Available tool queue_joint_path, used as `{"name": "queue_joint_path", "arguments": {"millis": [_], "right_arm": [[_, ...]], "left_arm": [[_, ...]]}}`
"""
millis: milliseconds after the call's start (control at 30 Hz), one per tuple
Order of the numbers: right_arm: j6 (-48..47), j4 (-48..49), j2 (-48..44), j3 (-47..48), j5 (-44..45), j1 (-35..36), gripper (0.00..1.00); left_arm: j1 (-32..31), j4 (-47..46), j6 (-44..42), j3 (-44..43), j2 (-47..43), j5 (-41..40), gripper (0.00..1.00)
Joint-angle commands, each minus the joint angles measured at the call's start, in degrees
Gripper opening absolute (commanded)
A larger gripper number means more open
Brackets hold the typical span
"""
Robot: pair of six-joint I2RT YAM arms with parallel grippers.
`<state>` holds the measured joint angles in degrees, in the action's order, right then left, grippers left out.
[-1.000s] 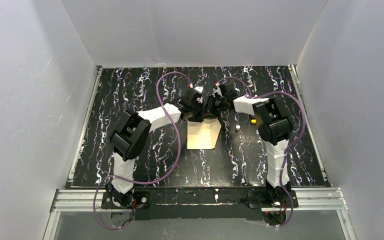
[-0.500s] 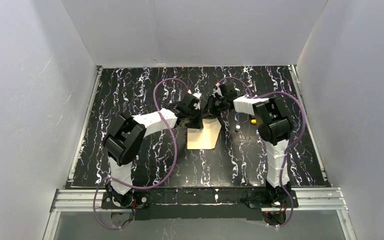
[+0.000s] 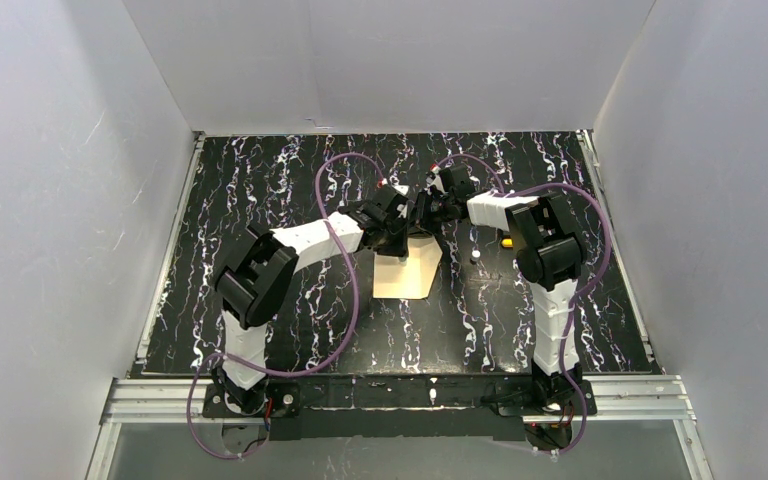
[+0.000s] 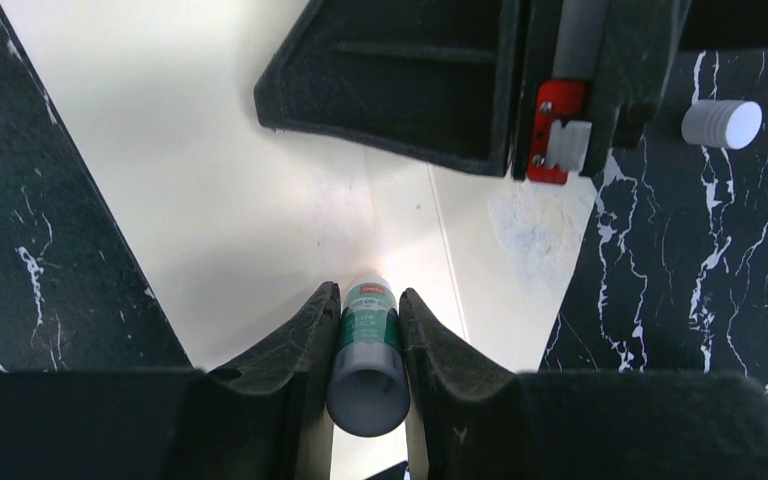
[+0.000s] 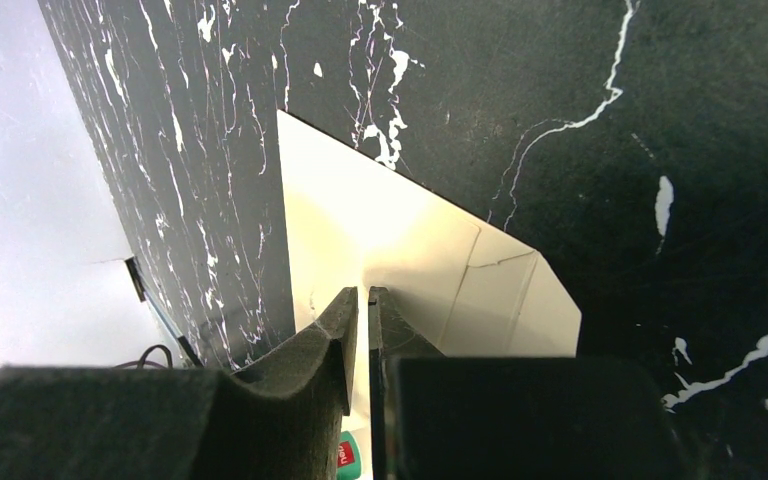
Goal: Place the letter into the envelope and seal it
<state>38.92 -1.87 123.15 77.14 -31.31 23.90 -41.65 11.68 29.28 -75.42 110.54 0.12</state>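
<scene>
Cream envelope (image 3: 407,272) flat on the black marbled table (image 3: 260,190), left gripper (image 4: 368,293) pinching 1 green glue stick (image 4: 366,345), tip on the envelope's far half, white cap (image 4: 722,124) just right of the envelope, right gripper (image 5: 362,295) pressed together at its far edge, paper caught or not unclear

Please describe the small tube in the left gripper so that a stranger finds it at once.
On the black marbled table lies a cream envelope. Above its far end the left gripper clamps the glue stick: a short grey tube with a green label, unlike the white cap lying nearby.
</scene>
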Motion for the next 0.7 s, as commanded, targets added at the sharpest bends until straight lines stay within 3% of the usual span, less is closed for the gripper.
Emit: {"name": "queue_joint_path", "arguments": {"millis": [0,333,667], "right_arm": [[-3.86,-11.22,4.86,-3.67,8.81,-0.61,0.19],[-3.98,-10.84,5.03,-4.58,8.45,-0.61,0.19],[-3.51,-10.35,5.12,-4.78,8.35,-0.60,0.19]], "left_arm": [[0.42,-0.90,-2.32,-1.75,1.81,-4.16,0.00],[1.23,-0.77,-6.60,-6.43,5.12,-8.92,0.00],[0.99,-2.10,-5.10,-1.24,2.94,-6.89,0.00]]}}
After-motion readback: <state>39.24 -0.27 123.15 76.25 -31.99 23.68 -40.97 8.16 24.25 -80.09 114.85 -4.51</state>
